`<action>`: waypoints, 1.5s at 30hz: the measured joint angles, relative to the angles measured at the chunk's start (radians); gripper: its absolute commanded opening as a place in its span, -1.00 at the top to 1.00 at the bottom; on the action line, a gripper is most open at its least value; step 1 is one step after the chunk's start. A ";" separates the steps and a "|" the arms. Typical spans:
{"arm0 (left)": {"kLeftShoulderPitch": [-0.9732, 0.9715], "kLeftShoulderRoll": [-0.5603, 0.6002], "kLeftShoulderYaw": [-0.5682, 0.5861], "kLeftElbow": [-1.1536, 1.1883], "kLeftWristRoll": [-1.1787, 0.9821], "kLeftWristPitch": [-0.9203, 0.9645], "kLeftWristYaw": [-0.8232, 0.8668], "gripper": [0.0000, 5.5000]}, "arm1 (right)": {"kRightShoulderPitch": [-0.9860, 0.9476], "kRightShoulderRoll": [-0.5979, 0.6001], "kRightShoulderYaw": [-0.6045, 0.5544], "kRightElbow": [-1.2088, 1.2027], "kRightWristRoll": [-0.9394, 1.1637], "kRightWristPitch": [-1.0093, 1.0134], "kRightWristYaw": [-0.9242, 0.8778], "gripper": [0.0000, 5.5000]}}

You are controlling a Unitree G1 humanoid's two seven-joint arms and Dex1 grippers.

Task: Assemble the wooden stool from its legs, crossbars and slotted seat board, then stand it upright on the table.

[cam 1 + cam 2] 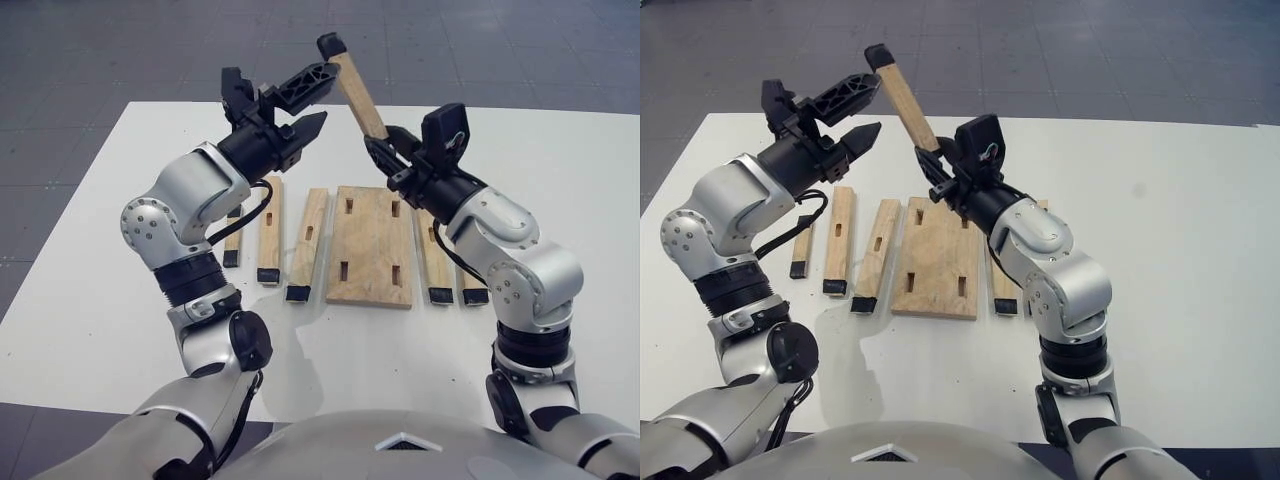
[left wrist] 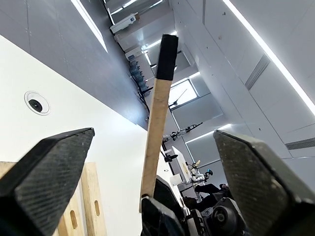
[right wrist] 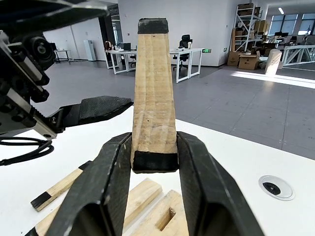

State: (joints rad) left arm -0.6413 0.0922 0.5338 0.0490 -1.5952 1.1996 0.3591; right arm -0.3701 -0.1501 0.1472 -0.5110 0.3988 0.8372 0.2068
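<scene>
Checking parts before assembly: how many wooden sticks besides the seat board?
6 sticks. Three lie left of the seat board, two right of it partly under the right arm, one raised in the right gripper. More may hide beneath the arms.

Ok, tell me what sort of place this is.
Probably an open-plan office or lab workspace: desks and an office chair stand behind the table, and cardboard boxes sit by a shelving rack.

We count one slotted seat board (image 1: 371,250), five black-tipped wooden bars (image 1: 308,240) lying flat, one raised bar (image 1: 360,92), and one white table (image 1: 570,190).
</scene>
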 measured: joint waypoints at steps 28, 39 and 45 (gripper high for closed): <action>0.040 0.121 -0.165 0.083 -0.083 -0.110 -0.030 0.36 | 0.053 -0.015 0.056 -0.012 0.009 0.024 0.070 0.53; 0.050 0.142 -0.186 0.083 -0.094 -0.137 -0.030 0.82 | 0.041 -0.026 0.046 -0.012 0.019 0.016 0.088 0.53; 0.051 0.153 -0.201 0.083 -0.108 -0.134 -0.031 0.84 | 0.029 -0.077 0.031 -0.007 0.029 0.002 0.144 0.53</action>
State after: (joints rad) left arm -0.5904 0.2452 0.3326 0.1320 -1.7034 1.0654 0.3285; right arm -0.3409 -0.2269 0.1781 -0.5176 0.4275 0.8389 0.3506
